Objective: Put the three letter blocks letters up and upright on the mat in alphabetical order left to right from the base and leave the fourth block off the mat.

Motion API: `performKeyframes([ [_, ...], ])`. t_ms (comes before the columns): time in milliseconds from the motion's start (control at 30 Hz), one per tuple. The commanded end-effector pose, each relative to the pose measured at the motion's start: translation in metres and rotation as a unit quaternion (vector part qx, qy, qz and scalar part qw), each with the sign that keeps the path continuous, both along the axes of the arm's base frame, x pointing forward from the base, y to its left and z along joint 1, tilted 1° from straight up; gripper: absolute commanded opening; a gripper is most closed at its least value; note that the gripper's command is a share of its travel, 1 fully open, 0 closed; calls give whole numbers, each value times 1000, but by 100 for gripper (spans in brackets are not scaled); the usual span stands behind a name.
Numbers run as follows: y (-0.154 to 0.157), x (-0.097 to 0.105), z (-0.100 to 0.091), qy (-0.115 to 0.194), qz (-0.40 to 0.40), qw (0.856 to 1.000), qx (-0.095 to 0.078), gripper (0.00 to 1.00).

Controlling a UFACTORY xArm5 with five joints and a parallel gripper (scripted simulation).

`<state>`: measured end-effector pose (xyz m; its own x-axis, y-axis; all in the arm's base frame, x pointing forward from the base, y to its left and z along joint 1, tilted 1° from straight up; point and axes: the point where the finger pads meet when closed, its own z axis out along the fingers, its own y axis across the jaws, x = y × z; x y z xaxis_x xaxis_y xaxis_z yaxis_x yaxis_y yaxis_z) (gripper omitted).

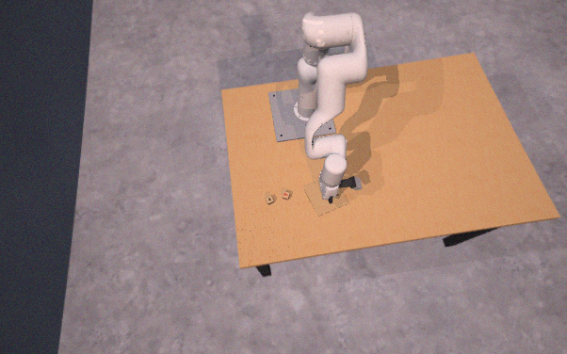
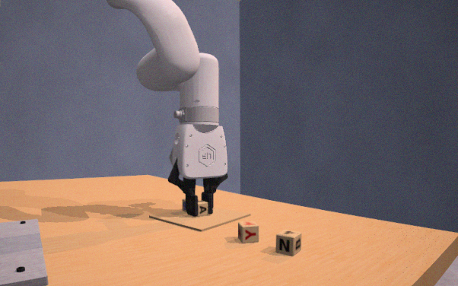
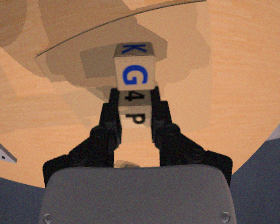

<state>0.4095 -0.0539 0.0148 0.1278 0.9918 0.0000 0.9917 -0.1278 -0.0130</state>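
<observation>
My gripper (image 1: 331,200) (image 2: 200,210) (image 3: 135,99) points down over the mat (image 1: 317,203) (image 2: 201,225) (image 3: 191,100), shut on a block (image 2: 203,208) (image 3: 135,118) low at the mat. Its top seems to show P; sides show 4 and A. The G block (image 2: 184,205) (image 3: 135,74), blue G apparently on top, stands on the mat just beside it; whether they touch is unclear. The Y block (image 1: 286,194) (image 2: 248,233), with a red mark on top, and the N block (image 1: 269,200) (image 2: 288,243), with a black mark on top, lie off the mat. Their top marks are too small to read.
The grey base plate (image 1: 285,127) (image 2: 9,247) carries the arm at the rear of the table (image 1: 440,141) (image 2: 127,258). The arm hides part of the mat in the top view. The two loose blocks stand between the mat and the table's left edge there.
</observation>
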Motion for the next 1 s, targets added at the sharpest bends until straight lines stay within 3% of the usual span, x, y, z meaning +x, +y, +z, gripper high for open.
performKeyframes([
  [0,0,1,1,-2,0,1000,0,30],
  [100,0,1,1,-2,0,1000,0,30],
  [333,0,1,1,-2,0,1000,0,42],
  [767,0,1,2,-2,0,1000,0,42],
  [967,-1,1,16,-2,0,1000,0,42],
])
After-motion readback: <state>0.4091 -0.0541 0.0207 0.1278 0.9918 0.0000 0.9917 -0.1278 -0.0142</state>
